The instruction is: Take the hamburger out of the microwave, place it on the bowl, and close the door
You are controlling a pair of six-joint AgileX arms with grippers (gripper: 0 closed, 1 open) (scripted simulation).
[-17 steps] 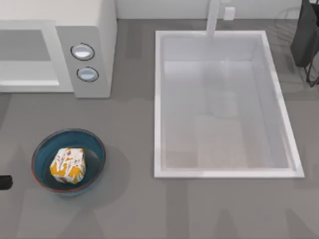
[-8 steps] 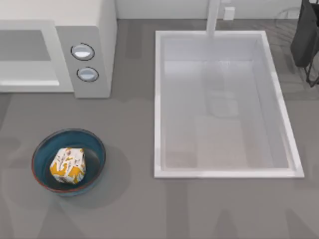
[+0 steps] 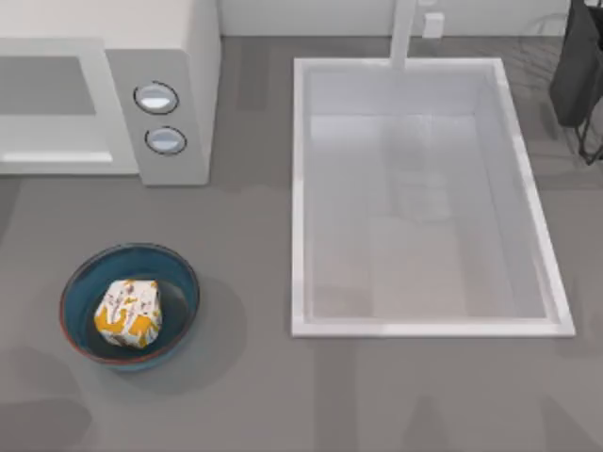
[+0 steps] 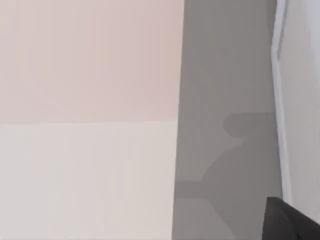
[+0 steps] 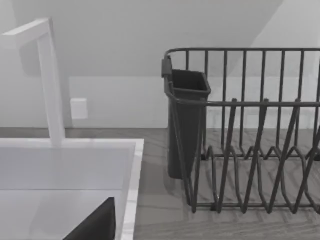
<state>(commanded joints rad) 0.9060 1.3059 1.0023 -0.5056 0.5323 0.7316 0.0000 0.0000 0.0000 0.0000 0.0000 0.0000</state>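
The hamburger point(image 3: 128, 313), a white-wrapped lump with yellow-orange patches, lies inside the blue bowl point(image 3: 179, 282) at the front left of the table. The white microwave point(image 3: 188, 56) stands at the back left, its grey cavity point(image 3: 47, 85) showing beside two round knobs point(image 3: 156, 97). A flat pale panel point(image 4: 90, 150) stands close in the left wrist view; I cannot tell whether it is the door. A dark part of my left gripper point(image 4: 290, 222) shows beside grey counter. A dark part of my right gripper point(image 5: 95, 225) shows at the bottom of the right wrist view.
A large white sink basin point(image 3: 300, 188) with a white faucet point(image 3: 403, 33) takes up the middle and right. A dark wire dish rack point(image 5: 250, 150) with a cutlery cup point(image 5: 185, 125) stands at the back right.
A dark tip of the left arm at the top view's left edge, near the bowl, has withdrawn from sight. The hamburger and bowl have not moved.
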